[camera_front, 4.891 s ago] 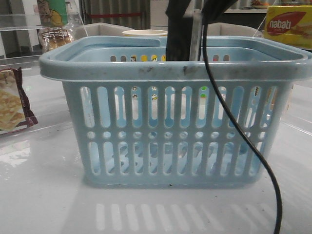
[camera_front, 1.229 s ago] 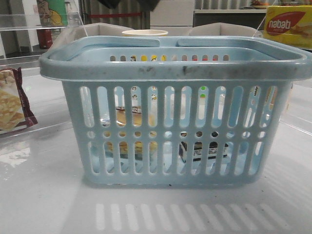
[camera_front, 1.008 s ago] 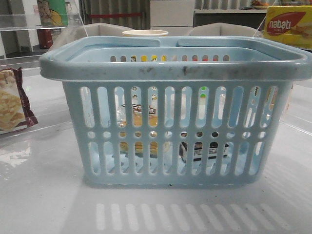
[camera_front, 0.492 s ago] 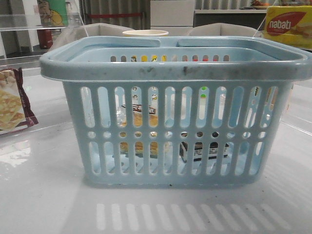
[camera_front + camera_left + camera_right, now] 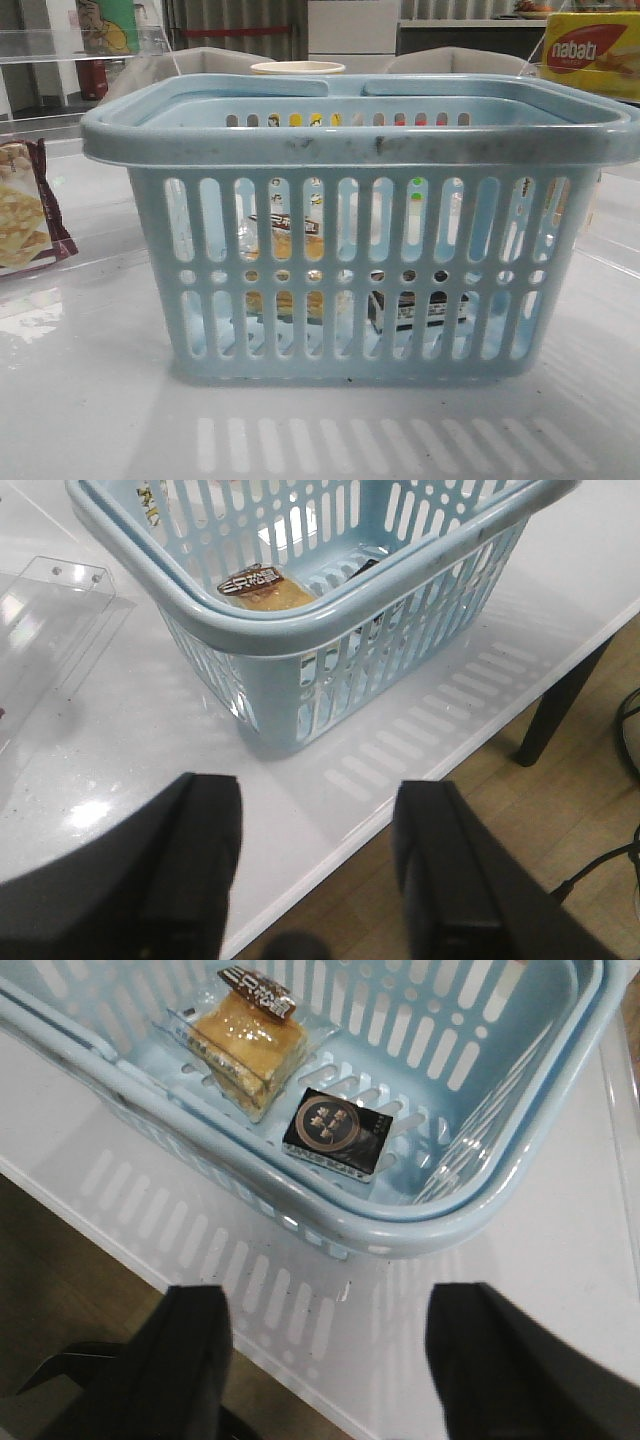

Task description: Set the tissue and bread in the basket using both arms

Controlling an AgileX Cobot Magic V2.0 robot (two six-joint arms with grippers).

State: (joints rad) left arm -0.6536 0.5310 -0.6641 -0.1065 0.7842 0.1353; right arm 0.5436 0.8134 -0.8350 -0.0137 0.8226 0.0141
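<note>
Though both items lie inside the basket (image 5: 470, 1222), handling notes stand: bread (image 5: 245, 1045), soft, crushable, slippery bag, grip across its middle; tissue (image 5: 335, 1132), just beside bread, light, flat, grip long edges. Left gripper (image 5: 315, 865), right gripper (image 5: 325, 1370): fingers wide, empty.

The basket (image 5: 360, 140) is open from above, though its thick rim and slotted walls block entry from the sides. On its floor, bread (image 5: 248, 1048) and tissue (image 5: 336, 1130) lie apart with bare floor around them.
</note>
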